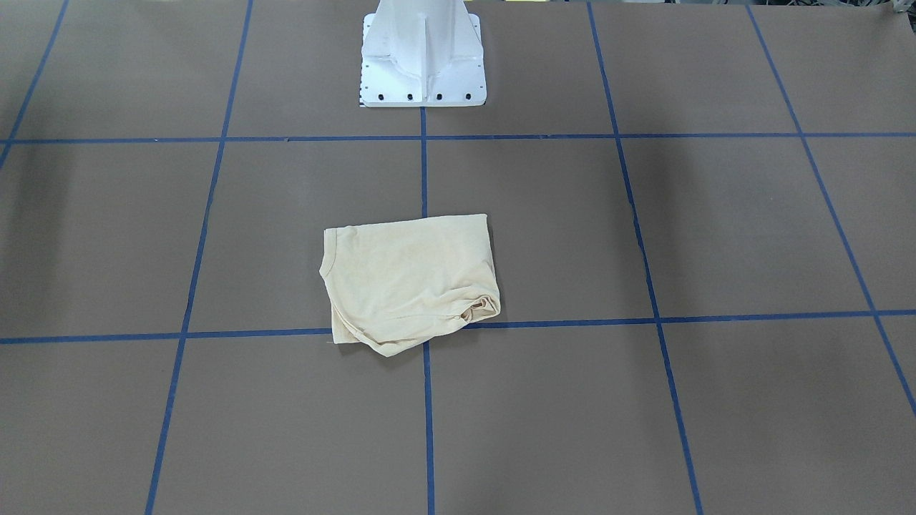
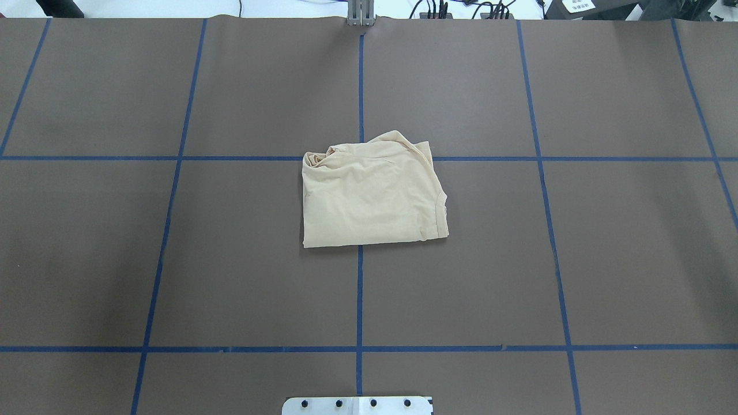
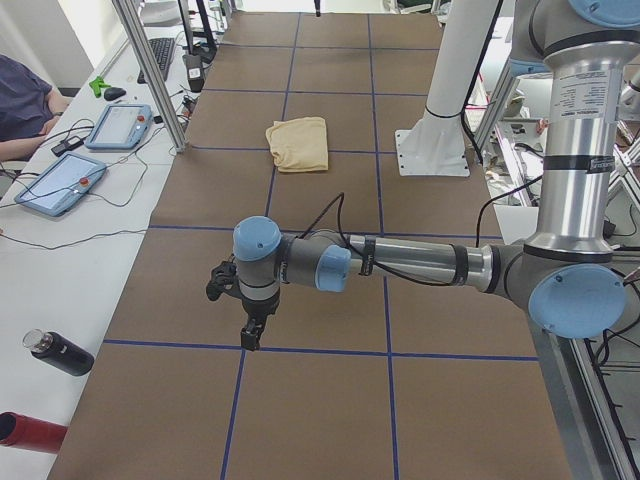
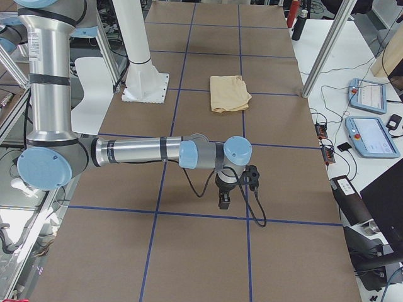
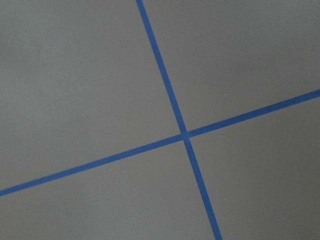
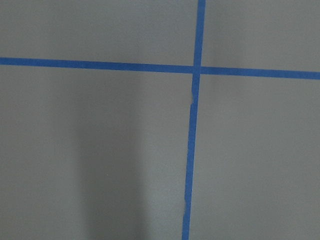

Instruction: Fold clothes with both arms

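Note:
The pale cream-yellow T-shirt (image 2: 372, 193) lies folded into a rough square at the table's middle, over a crossing of blue tape lines; it also shows in the front view (image 1: 411, 282) and both side views (image 3: 299, 143) (image 4: 229, 93). Its print is hidden. My left gripper (image 3: 250, 335) hangs over the table far from the shirt, near the table's left end. My right gripper (image 4: 223, 200) hangs far from the shirt toward the right end. Both show only in the side views, so I cannot tell whether they are open or shut.
The brown table (image 2: 173, 259) carries a blue tape grid. The white pedestal base (image 1: 422, 57) stands at the robot's side. Tablets (image 3: 55, 185) and bottles (image 3: 60, 352) lie on the white bench off the table's far edge. A person (image 3: 20, 100) sits there.

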`<state>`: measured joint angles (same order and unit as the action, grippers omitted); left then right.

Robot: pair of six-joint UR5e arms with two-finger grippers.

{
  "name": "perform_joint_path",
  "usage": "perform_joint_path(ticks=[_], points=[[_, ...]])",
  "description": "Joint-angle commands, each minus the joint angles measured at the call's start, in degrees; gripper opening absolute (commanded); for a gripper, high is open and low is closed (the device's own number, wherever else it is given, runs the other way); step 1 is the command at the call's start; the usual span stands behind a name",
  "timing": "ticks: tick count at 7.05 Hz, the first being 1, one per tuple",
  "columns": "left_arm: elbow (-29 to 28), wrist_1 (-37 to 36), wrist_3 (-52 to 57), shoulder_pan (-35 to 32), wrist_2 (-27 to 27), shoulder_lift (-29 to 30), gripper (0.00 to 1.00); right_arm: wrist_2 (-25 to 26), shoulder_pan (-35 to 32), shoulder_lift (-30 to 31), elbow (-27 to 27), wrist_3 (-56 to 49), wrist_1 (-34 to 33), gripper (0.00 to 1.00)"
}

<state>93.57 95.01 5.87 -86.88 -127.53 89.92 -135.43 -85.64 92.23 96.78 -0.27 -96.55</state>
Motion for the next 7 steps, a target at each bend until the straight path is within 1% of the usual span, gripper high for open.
perform_joint_path(ticks=[1, 2, 4, 6, 7], points=[[0.38, -2.01, 0.63, -0.39, -0.26, -1.49, 0.99, -0.45, -0.49, 1.37, -0.37, 0.01, 0.04, 1.0], [0.38, -4.89, 0.63, -0.39, -0.27, -0.72, 0.99, -0.36, -1.02, 1.64, -0.11, 0.53, -0.04, 1.0], [0.38, -5.36, 0.63, -0.39, -0.27, -0.88, 0.99, -0.01, -1.63, 2.52, 1.11, 1.15, 0.22, 1.0], [0.99, -5.45, 0.55, -0.39, -1.75, -0.71, 0.99, -0.36, -4.61, 2.08, 1.21, 1.15, -0.57, 1.0], [1.0, -5.45, 0.46, -0.39, -1.76, -0.62, 0.99, -0.62, -5.32, 2.17, 2.34, 1.15, -3.27, 1.0]])
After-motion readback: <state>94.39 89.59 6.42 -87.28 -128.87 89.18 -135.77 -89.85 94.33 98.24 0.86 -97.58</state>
